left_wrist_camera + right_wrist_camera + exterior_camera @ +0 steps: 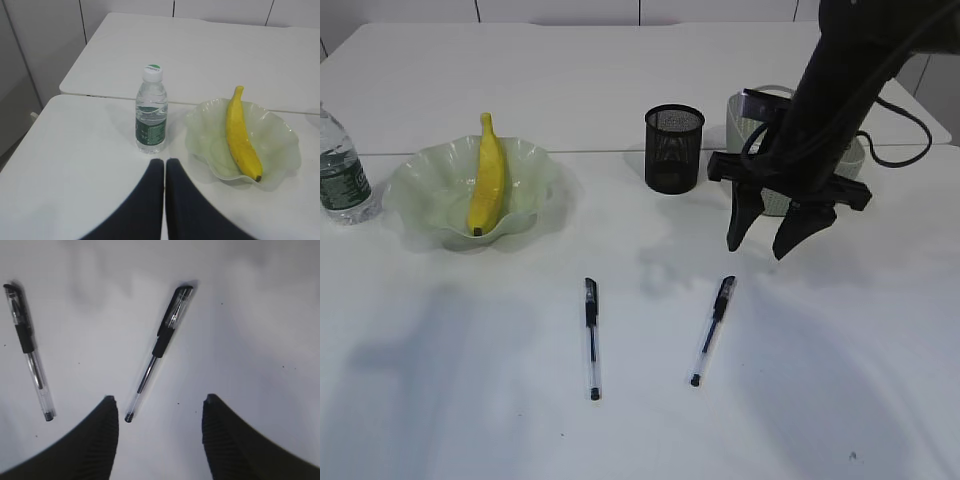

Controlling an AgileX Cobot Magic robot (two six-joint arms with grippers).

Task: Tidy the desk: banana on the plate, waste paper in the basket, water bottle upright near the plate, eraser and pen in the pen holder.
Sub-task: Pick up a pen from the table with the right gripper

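Observation:
The banana (486, 185) (241, 135) lies in the pale green plate (420, 185) (280, 145). Just left of the plate the water bottle (340, 170) (151, 115) stands upright. Two pens (591, 337) (712, 328) lie on the desk (840, 380). The black mesh pen holder (674, 148) stands behind them. My right gripper (757, 250) (159, 399) hangs open and empty above the desk, just behind the right pen (160, 347). My left gripper (165, 161) is shut and empty, in front of the bottle. The basket (745, 125) is mostly hidden by the right arm. Eraser and waste paper are out of view.
The left pen (27, 347) lies further left of the right gripper. A second table stands behind the desk, across a seam. A black cable runs along the right arm near the basket.

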